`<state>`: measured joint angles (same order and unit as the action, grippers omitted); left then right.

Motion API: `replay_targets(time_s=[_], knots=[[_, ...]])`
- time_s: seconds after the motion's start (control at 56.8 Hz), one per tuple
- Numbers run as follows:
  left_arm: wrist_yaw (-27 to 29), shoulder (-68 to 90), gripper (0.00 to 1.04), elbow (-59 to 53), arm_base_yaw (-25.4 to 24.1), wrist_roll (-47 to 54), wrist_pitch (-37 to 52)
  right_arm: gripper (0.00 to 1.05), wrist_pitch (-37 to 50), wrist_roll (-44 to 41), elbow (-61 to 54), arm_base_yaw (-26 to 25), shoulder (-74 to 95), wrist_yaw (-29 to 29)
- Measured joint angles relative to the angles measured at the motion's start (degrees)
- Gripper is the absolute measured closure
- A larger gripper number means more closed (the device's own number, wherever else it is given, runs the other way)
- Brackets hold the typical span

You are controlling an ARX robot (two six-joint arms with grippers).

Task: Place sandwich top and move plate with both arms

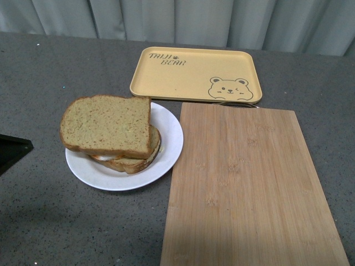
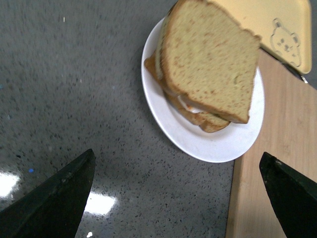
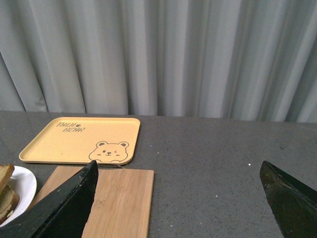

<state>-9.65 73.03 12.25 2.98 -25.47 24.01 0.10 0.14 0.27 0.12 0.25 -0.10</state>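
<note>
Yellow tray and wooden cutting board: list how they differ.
The yellow tray has a raised rim and a bear drawing; the wooden cutting board is flat with plain grain. The tray lies crosswise at the back; the board runs lengthwise in front of it. Both are rectangular and bare.

A dark grey speckled tabletop (image 1: 66,233) runs back to pale grey pleated curtains (image 3: 158,54).
</note>
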Motion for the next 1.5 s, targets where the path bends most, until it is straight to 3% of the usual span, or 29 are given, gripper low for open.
replay_targets(time_s=[0.37, 0.757, 1.161, 1.267, 1.355, 1.496], knots=[[-2.7, 24.5, 0.07, 7.6, 6.1, -6.5, 6.6, 0.09, 0.0, 0.0, 0.0, 0.0, 0.0, 0.0], [-4.1, 37.1, 0.07, 15.4, 6.1, -11.3, 9.9, 0.09, 0.0, 0.0, 0.0, 0.0, 0.0, 0.0], [-5.6, 42.8, 0.68, 19.3, 3.4, -16.5, 10.6, 0.09, 0.0, 0.0, 0.0, 0.0, 0.0, 0.0], [-8.3, 42.7, 0.91, 19.3, 2.7, -19.0, 11.0, 0.09, 0.0, 0.0, 0.0, 0.0, 0.0, 0.0], [-12.1, 41.6, 1.00, 18.9, 1.9, -22.6, 12.6, 0.09, 0.0, 0.0, 0.0, 0.0, 0.0, 0.0], [-16.0, 39.2, 1.01, 16.9, 1.2, -27.4, 16.1, 0.09, 0.0, 0.0, 0.0, 0.0, 0.0, 0.0]])
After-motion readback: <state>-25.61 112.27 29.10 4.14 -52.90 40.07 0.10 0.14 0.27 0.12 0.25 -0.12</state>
